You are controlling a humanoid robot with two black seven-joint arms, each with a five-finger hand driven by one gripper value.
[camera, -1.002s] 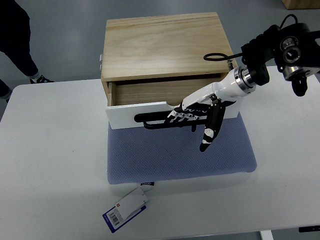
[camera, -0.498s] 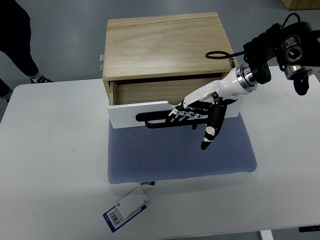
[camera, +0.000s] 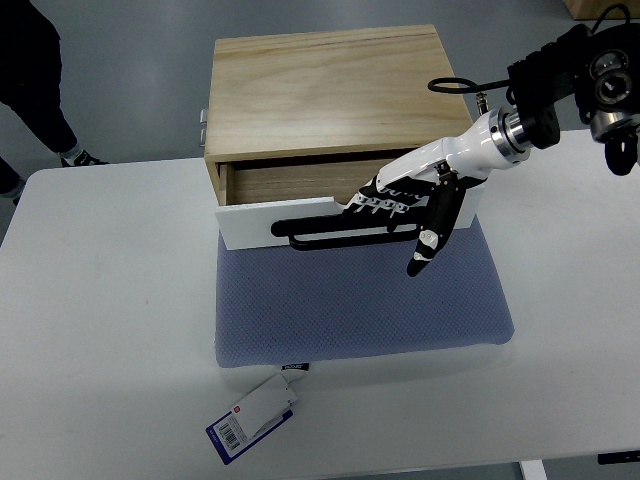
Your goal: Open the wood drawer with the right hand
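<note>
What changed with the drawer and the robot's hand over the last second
The right hand rose toward the wooden box, its fingers hooked on the black handle only at first. The white drawer front went back with it, and tilted, so the drawer is less open, not more. The blue mat, the tag and the table stayed put.

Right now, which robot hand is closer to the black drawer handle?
Right. The right hand has its fingers just above the black handle of the white drawer front. The left hand isn't in view.
</note>
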